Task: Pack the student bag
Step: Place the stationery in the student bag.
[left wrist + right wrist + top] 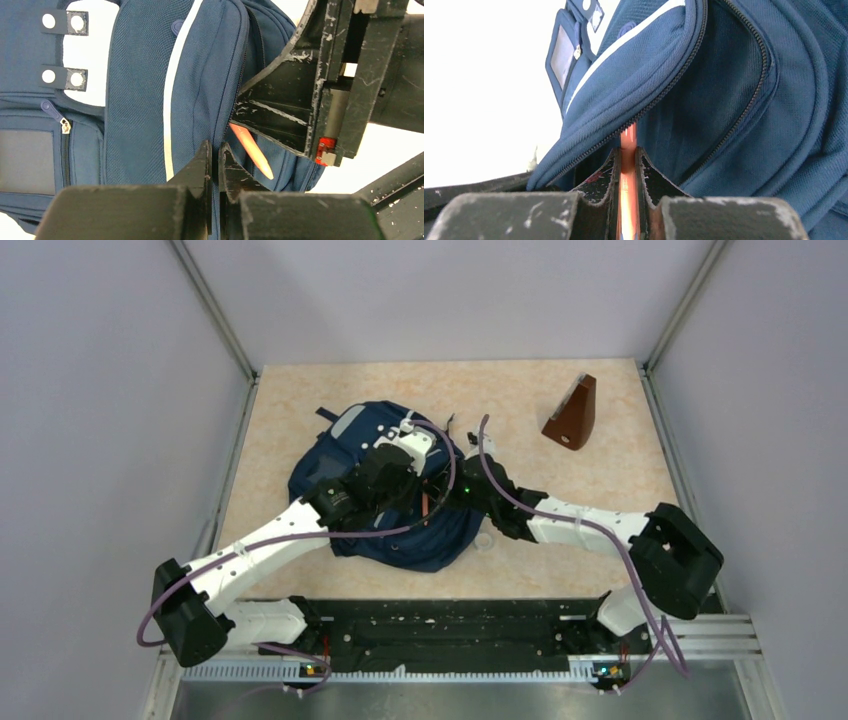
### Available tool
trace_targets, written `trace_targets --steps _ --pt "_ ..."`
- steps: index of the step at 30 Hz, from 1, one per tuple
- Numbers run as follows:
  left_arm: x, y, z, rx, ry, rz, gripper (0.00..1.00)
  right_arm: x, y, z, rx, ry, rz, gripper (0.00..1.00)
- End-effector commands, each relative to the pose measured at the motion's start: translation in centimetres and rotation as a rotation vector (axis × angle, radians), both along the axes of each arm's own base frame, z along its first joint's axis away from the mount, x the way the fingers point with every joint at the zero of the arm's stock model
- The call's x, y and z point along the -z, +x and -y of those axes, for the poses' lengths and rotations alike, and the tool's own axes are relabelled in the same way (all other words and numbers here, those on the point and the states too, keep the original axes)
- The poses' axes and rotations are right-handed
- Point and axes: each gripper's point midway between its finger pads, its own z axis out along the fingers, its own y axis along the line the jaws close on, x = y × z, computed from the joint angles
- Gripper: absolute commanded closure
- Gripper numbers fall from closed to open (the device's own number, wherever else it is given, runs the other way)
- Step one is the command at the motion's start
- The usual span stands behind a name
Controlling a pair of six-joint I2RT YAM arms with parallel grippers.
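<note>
The navy student bag lies left of the middle of the table, with its white stripe and front pockets in the left wrist view. My left gripper is shut on the blue fabric by a zipper edge of the bag, over its middle. My right gripper is shut on an orange pencil, whose far end pokes into the open zipper slit of the bag. The pencil and the right gripper's fingers also show in the left wrist view. From above, the right gripper is at the bag's right side.
A brown wedge-shaped object stands at the back right. A small clear ring lies by the bag's near right edge. Metal frame rails run along both table sides. Both arms cross over the bag.
</note>
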Motion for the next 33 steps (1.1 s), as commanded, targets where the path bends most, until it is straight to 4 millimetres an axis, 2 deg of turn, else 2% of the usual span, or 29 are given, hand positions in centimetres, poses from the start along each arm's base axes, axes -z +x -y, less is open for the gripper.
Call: trace_targets --steps 1,6,11,16,19,23,28,33 --pt "-3.8 0.4 1.6 0.034 -0.134 0.085 1.00 -4.3 3.1 -1.2 0.112 0.166 0.087 1.00" --pt "-3.8 0.4 1.6 0.034 -0.133 0.086 1.00 -5.0 5.2 -2.0 0.162 0.221 0.144 1.00" --pt "-3.8 0.4 1.6 0.032 -0.133 0.088 1.00 -4.6 7.0 -3.0 0.204 0.220 0.201 1.00" --pt "-3.5 0.4 1.7 0.035 -0.129 0.082 1.00 -5.2 7.6 -4.7 0.211 0.269 0.254 1.00" --pt "-3.4 0.6 1.6 0.026 -0.122 0.083 1.00 -4.9 7.8 -5.6 0.205 0.267 0.260 1.00" --pt "-3.5 0.6 1.5 0.023 -0.118 0.090 1.00 -4.3 7.6 -5.1 0.207 0.251 0.269 0.84" --pt "-3.2 0.6 1.6 0.027 -0.115 0.083 1.00 -4.4 6.9 -4.0 0.202 0.238 0.297 0.71" --pt "-3.0 0.7 1.6 0.027 -0.110 0.079 1.00 -4.5 6.2 -3.1 0.188 0.216 0.319 0.66"
